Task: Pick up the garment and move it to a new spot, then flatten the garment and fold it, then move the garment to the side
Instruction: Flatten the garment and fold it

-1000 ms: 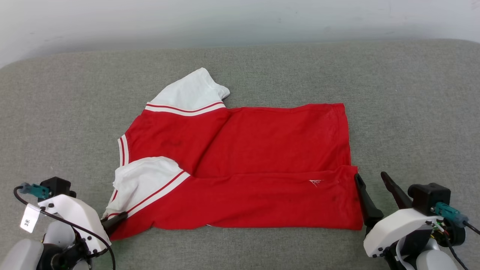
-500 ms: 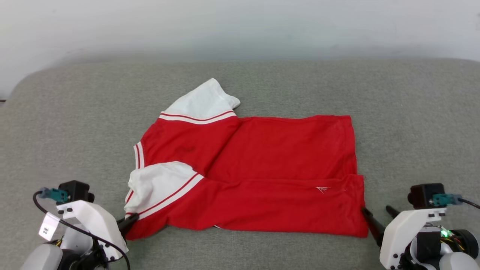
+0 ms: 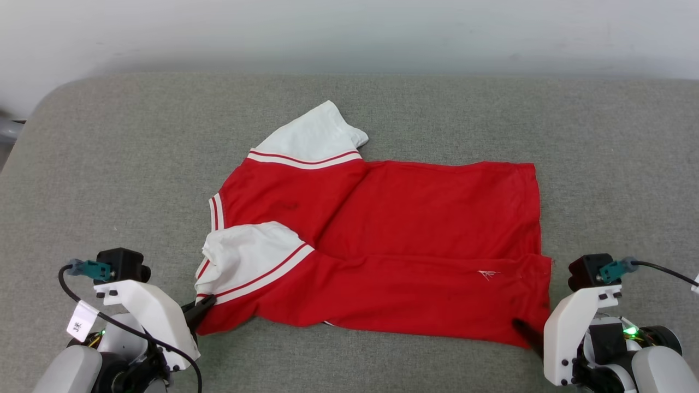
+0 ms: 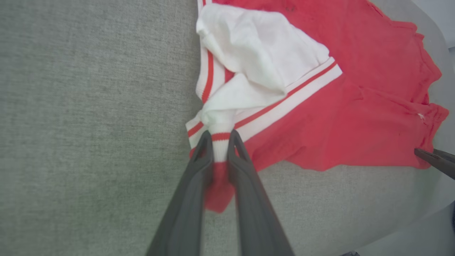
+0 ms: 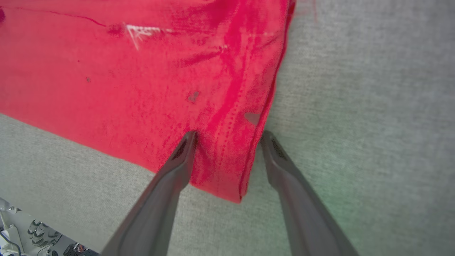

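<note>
We see the garment (image 3: pixel 415 245) lying mid-frame in the head view on the grey cushion (image 3: pixel 109 164), white sleeves toward the left. Our left gripper (image 4: pixel 220 137), at the lower left, pinches the garment's lower-left corner, striped trim bunched between its fingers. Our right gripper (image 5: pixel 229 135), at the lower right, stands spread astride the lower-right hem corner, one finger on cloth, the other just beside it. In the head view its white housing hides most of those fingers
</note>
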